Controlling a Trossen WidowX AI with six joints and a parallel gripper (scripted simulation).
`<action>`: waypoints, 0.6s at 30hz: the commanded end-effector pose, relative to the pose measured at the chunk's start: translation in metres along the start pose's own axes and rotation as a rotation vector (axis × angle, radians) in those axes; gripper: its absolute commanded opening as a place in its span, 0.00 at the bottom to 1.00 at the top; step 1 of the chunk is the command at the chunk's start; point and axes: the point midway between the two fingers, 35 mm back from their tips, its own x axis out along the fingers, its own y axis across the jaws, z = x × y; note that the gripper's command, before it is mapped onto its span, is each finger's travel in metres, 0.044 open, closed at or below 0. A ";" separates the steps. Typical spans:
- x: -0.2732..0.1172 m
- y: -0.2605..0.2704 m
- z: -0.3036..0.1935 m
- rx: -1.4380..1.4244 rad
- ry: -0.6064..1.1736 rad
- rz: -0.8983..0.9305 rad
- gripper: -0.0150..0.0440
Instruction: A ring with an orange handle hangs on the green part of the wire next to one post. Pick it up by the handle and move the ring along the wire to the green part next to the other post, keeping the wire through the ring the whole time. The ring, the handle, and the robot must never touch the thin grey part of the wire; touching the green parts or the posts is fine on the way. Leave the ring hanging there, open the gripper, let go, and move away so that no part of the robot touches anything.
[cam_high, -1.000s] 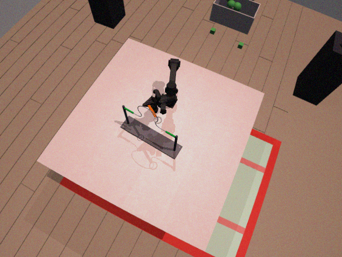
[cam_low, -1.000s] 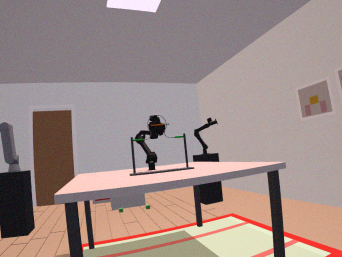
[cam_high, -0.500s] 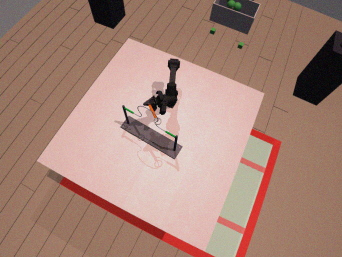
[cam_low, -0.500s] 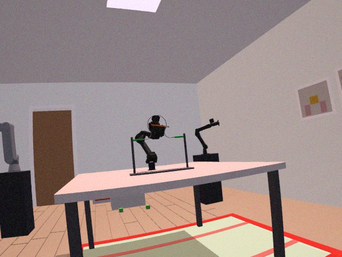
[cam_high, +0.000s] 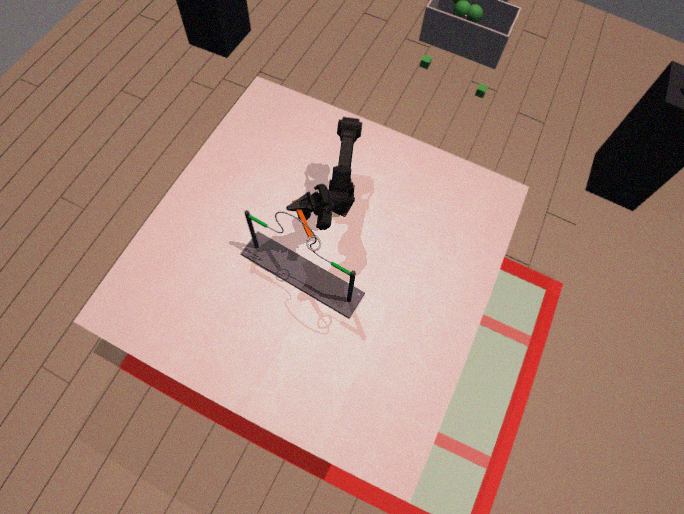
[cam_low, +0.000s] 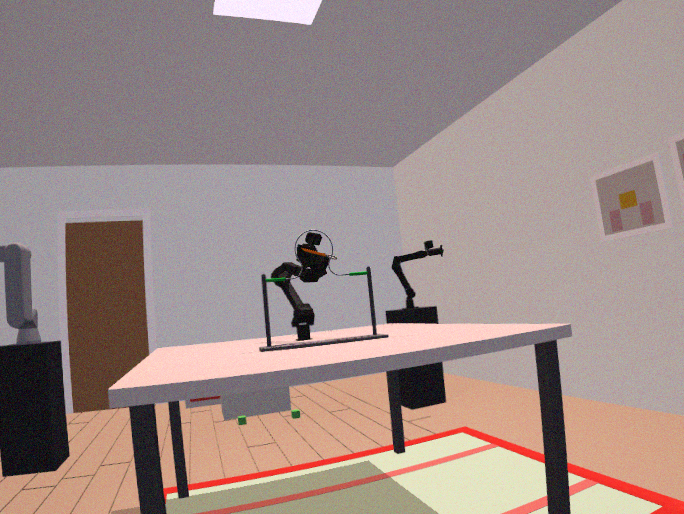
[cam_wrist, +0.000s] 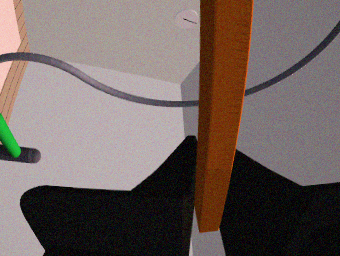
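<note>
Your gripper (cam_high: 294, 206) (cam_wrist: 199, 144) grasps the orange handle (cam_high: 304, 223) (cam_low: 315, 252) (cam_wrist: 220, 110); ring (cam_high: 307, 247) at the grey wire (cam_high: 322, 257) (cam_low: 295, 243) (cam_wrist: 120, 94) between both posts (cam_high: 251, 229) (cam_high: 351, 287) (cam_low: 266, 312) (cam_low: 371, 301).

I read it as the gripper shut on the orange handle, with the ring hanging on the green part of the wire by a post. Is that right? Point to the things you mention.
Not quite: the ring (cam_high: 307, 246) is over the thin grey part, between the green parts, as the top view shows. The gripper (cam_high: 297, 208) (cam_wrist: 199, 144) is indeed shut on the orange handle (cam_high: 304, 223) (cam_wrist: 223, 100).

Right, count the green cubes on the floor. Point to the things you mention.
2. One green cube (cam_high: 425, 61) (cam_low: 241, 420) lies just beside the grey bin (cam_high: 461, 41); the other cube (cam_high: 481, 90) (cam_low: 295, 413) lies farther from it. More may be hidden.
</note>
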 end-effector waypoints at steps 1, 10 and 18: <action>0.000 0.002 0.000 -0.011 -0.002 -0.012 0.00; -0.001 0.014 -0.002 0.012 0.002 0.006 0.00; -0.003 0.031 -0.002 0.089 0.012 0.065 0.00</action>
